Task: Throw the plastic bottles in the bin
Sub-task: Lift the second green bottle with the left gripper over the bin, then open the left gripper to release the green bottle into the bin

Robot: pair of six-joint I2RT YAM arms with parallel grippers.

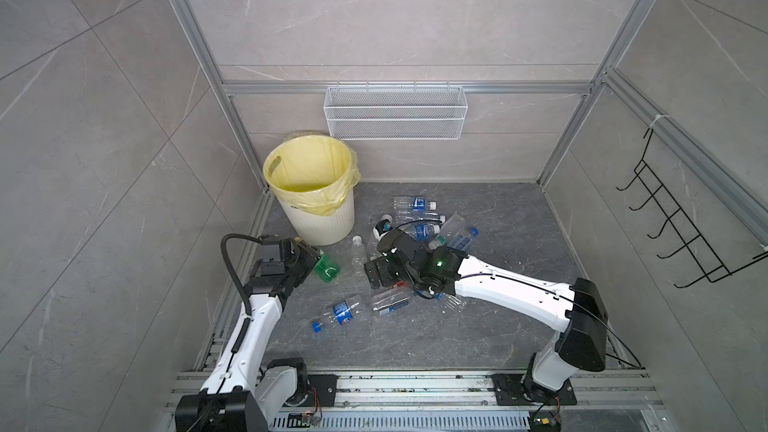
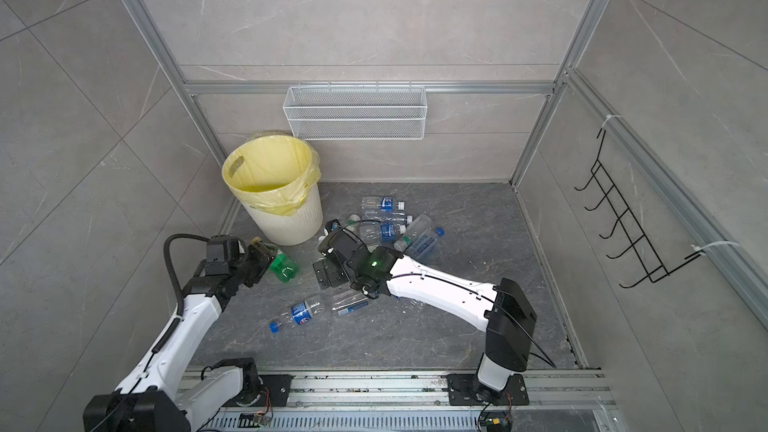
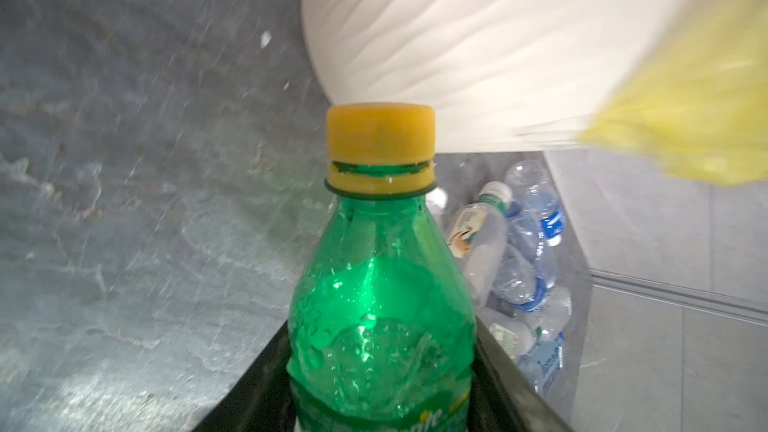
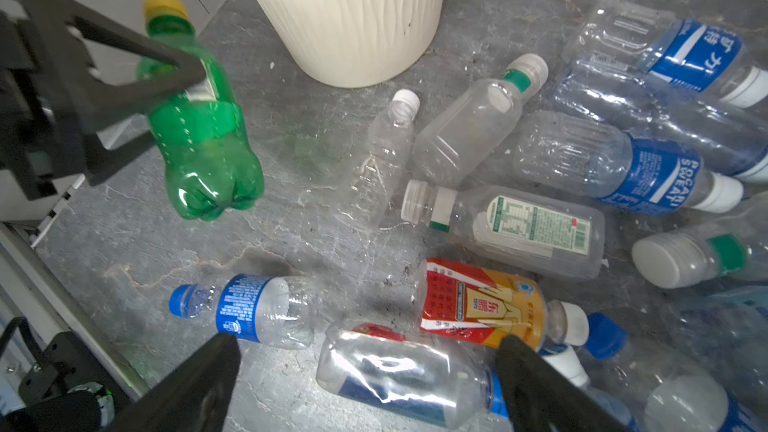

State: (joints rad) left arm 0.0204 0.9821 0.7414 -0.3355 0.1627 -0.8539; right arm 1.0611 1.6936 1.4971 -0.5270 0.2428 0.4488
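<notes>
Left fingers (image 2: 266,257) grip green bottle (image 2: 286,268) beside bin (image 2: 293,224).

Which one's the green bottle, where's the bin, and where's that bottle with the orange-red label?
green bottle (image 4: 201,155): right wrist view, on its lower body.
bin (image 1: 316,228): a top view, on its ribbed wall.
orange-red labelled bottle (image 4: 478,301): right wrist view, on its label.

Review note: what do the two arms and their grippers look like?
Both arms have white shells with black joints and bases. The left arm carries a black corrugated hose; the right arm a thin black cable and a green light. Gripper fingers are black wedges.
</notes>
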